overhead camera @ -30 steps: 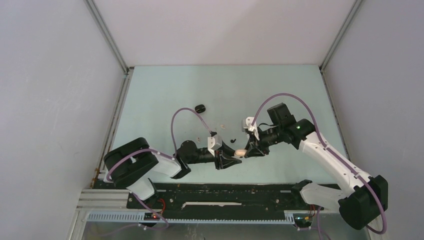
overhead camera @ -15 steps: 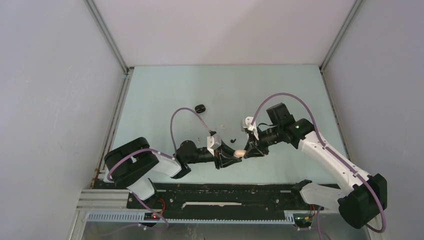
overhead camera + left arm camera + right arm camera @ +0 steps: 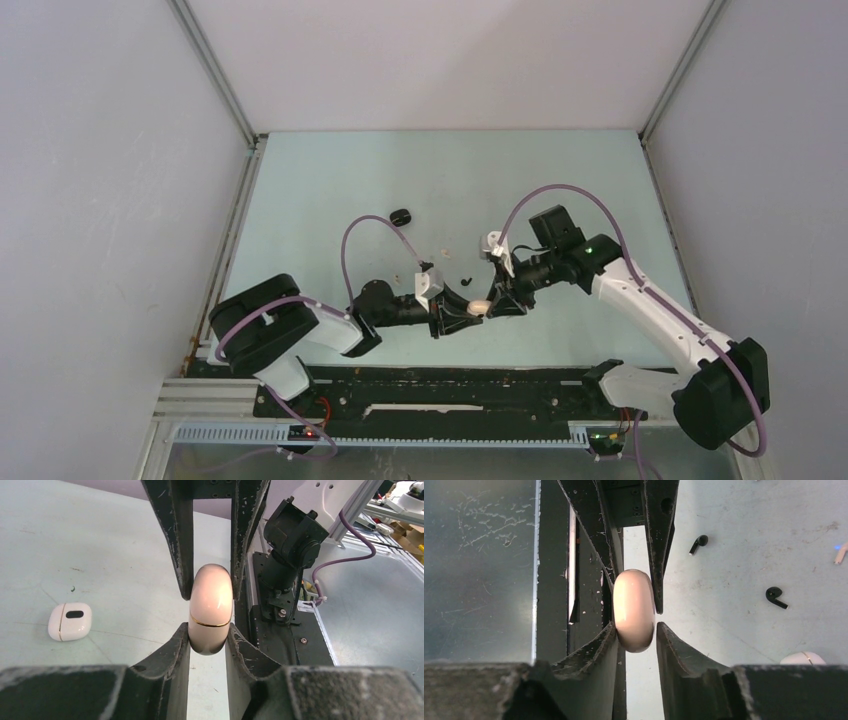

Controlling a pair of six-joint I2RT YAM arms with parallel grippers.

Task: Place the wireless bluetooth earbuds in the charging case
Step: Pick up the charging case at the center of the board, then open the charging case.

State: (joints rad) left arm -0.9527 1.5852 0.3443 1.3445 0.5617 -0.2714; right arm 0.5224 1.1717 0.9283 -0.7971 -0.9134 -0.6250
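A pink pebble-shaped charging case (image 3: 480, 306) with a gold seam hangs closed between both grippers above the table. My left gripper (image 3: 207, 630) is shut on one end of the pink case (image 3: 211, 607). My right gripper (image 3: 636, 625) straddles the other end of the case (image 3: 634, 609): one finger touches it, the other shows a thin gap. Two black earbuds (image 3: 698, 544) (image 3: 776, 596) and a pale one (image 3: 840, 553) lie loose on the table beyond. In the top view the black earbuds (image 3: 466, 281) lie just behind the grippers.
A white case (image 3: 70, 621) with a gold seam lies closed on the table behind the right gripper; it also shows at the right wrist view's edge (image 3: 802, 658). A black case (image 3: 401, 216) lies farther back. The black base rail (image 3: 450, 385) runs along the near edge.
My right gripper has moved a little left, farther onto the pink case. The left gripper and the case have shifted only slightly.
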